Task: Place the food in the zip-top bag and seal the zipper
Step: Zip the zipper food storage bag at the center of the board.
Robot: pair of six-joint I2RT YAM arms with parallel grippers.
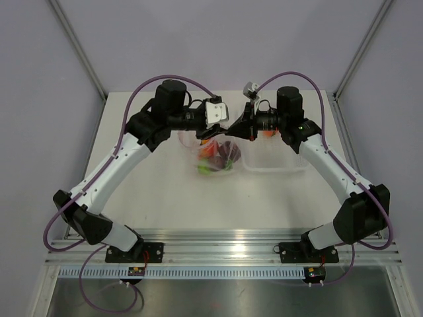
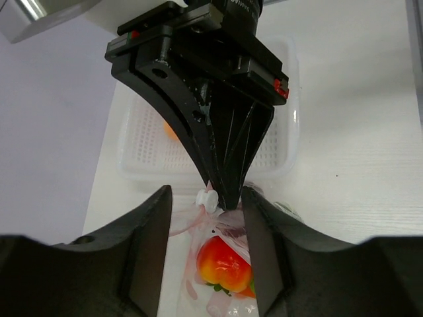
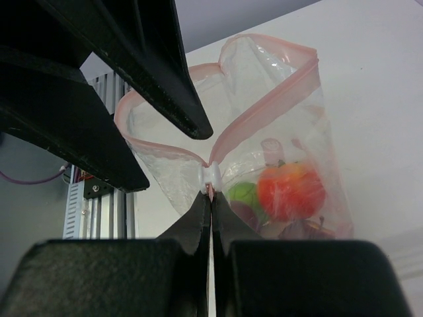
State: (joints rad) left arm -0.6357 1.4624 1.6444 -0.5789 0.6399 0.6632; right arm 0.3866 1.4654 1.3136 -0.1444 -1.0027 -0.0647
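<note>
The zip-top bag point(image 1: 215, 157) lies mid-table with several toy foods inside: a red-orange fruit point(image 3: 289, 190), a green piece point(image 3: 242, 196) and dark purple ones. Its pinkish zipper point(image 3: 264, 109) gapes open in a heart shape. My right gripper point(image 3: 211, 195) is shut on the zipper strip just under the white slider point(image 3: 211, 176). My left gripper point(image 2: 206, 228) is open, with its fingers point(image 2: 151, 254) on either side of the bag's mouth and the slider point(image 2: 207, 198) between them. The fruit also shows in the left wrist view point(image 2: 225, 261).
A rigid clear tray point(image 1: 276, 165) stands right of the bag, behind the right gripper point(image 1: 234, 129). An orange toy point(image 2: 170, 130) lies in it. The left gripper point(image 1: 213, 132) faces the right one closely over the bag. Aluminium rails run along the near edge.
</note>
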